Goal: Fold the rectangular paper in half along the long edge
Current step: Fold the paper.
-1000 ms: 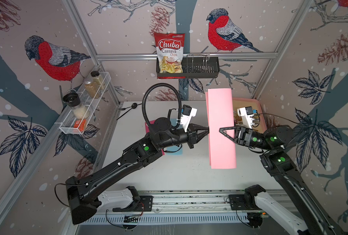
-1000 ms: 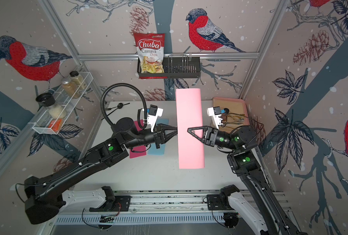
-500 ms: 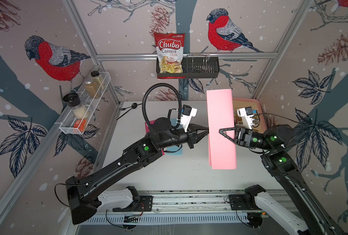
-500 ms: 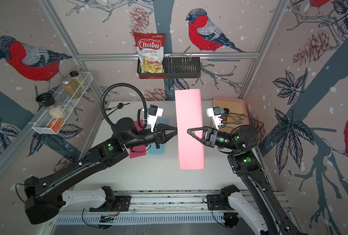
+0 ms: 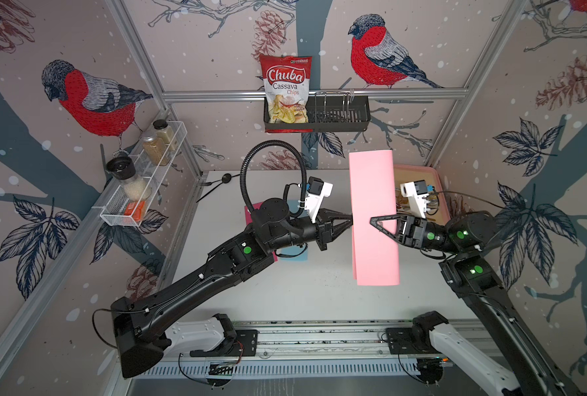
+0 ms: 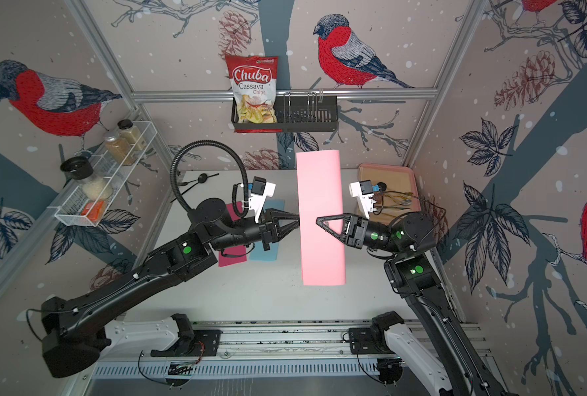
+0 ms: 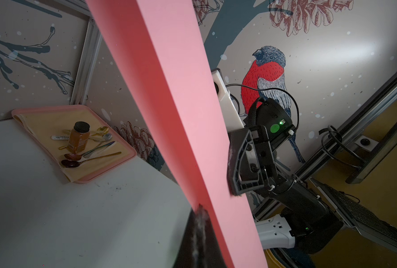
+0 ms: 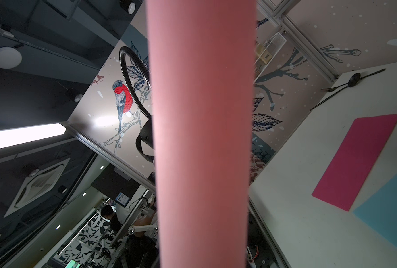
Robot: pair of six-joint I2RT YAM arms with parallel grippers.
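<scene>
The pink paper (image 5: pixel 374 178) (image 6: pixel 319 185) hangs in the air above the table, doubled over lengthwise. Its two loose long edges face my left arm and its rounded bend faces my right arm. My left gripper (image 5: pixel 351 219) (image 6: pixel 298 222) (image 7: pixel 199 207) is shut on the loose edges at mid-length. My right gripper (image 5: pixel 372 219) (image 6: pixel 317 221) reaches in from the bend side. One of its fingers (image 7: pixel 239 162) lies flat on the paper's face and the other is hidden behind the sheet. In the right wrist view the paper (image 8: pixel 202 116) hides that gripper's fingers.
A magenta sheet (image 8: pixel 355 160) and a blue sheet (image 8: pixel 390 215) lie on the white table under my left arm. A pink tray (image 7: pixel 104 176) with a honey jar (image 7: pixel 78 139) and cutlery fills the back right corner. A black spoon and fork (image 5: pixel 227 178) lie at the back left.
The paper's top has drifted very slightly to the right. Both arms stay almost where they were.
</scene>
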